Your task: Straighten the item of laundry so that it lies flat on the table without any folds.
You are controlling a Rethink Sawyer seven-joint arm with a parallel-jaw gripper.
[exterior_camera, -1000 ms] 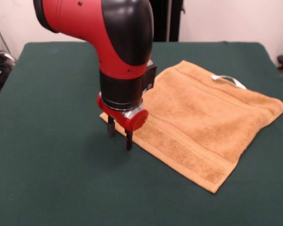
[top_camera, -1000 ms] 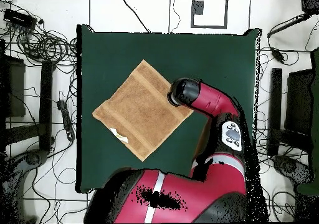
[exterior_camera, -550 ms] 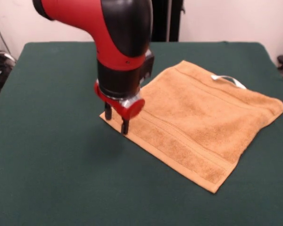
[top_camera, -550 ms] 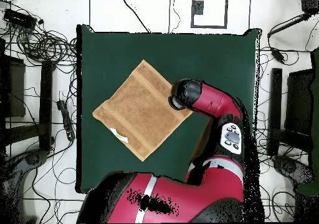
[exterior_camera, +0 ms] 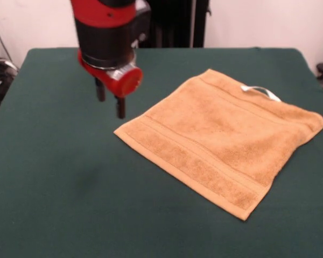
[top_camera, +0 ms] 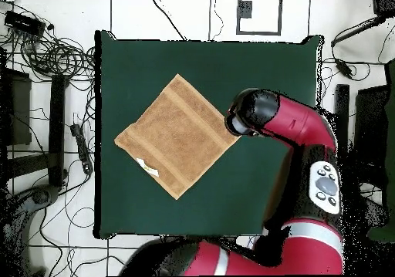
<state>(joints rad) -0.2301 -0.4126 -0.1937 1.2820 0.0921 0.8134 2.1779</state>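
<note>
Towel (exterior_camera: 220,137): spread in one flat layer on the green surface (exterior_camera: 54,188), no fold showing.
Hand (exterior_camera: 111,101): raised beside its corner, fingers apart, empty.
Remaining: apparently nothing.

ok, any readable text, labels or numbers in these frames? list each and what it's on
None readable.
White label on the towel: shows no print.
Control panel on the arm, overhead view: buttons only, any markings too small to read.
Gripper and table: no markings.
</note>
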